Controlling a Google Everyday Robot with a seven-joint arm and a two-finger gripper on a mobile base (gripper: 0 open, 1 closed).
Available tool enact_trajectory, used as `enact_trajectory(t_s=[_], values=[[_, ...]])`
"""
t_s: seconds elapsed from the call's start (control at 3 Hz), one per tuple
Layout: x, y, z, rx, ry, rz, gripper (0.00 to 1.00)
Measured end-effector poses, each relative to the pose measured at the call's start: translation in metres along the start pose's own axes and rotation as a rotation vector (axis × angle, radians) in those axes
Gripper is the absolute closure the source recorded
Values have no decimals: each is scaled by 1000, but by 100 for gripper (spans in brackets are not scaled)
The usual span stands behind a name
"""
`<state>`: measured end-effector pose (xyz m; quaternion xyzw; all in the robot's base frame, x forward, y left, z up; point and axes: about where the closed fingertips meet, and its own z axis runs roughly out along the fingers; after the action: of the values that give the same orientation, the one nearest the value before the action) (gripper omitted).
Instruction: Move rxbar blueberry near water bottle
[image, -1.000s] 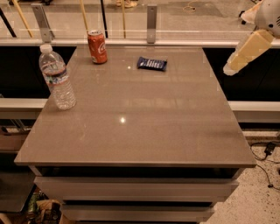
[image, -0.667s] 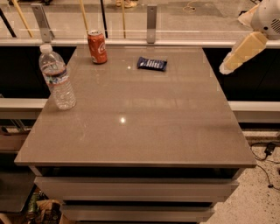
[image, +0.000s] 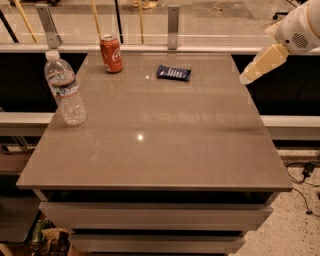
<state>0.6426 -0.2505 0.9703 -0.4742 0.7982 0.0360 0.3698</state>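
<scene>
While the gripper (image: 249, 75) hangs in the air off the table's (image: 200, 150) far right edge, pointing down and to the left, it holds nothing, and whether it is open or closed cannot be told. It is pale cream and joins the white arm (image: 300, 31) that enters from the upper right corner.

To its left, well apart from it, the rxbar blueberry (image: 173, 73) lies flat on the far part of the grey tabletop. It is a small rectangular bar in a shiny dark blue wrapper with pale lettering, its long side running left to right.

Further left, a red soda can (image: 111, 53) stands upright near the far edge. The water bottle (image: 65, 89), clear and ribbed with a white cap and a label band, stands upright by the left edge, well apart from the bar.
</scene>
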Motion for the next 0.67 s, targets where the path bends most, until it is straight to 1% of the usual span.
enact_trajectory(t_s=[0.33, 0.67], values=[[0, -9, 22, 3, -39, 41, 0], [-3, -13, 46, -13, -81, 63, 0]])
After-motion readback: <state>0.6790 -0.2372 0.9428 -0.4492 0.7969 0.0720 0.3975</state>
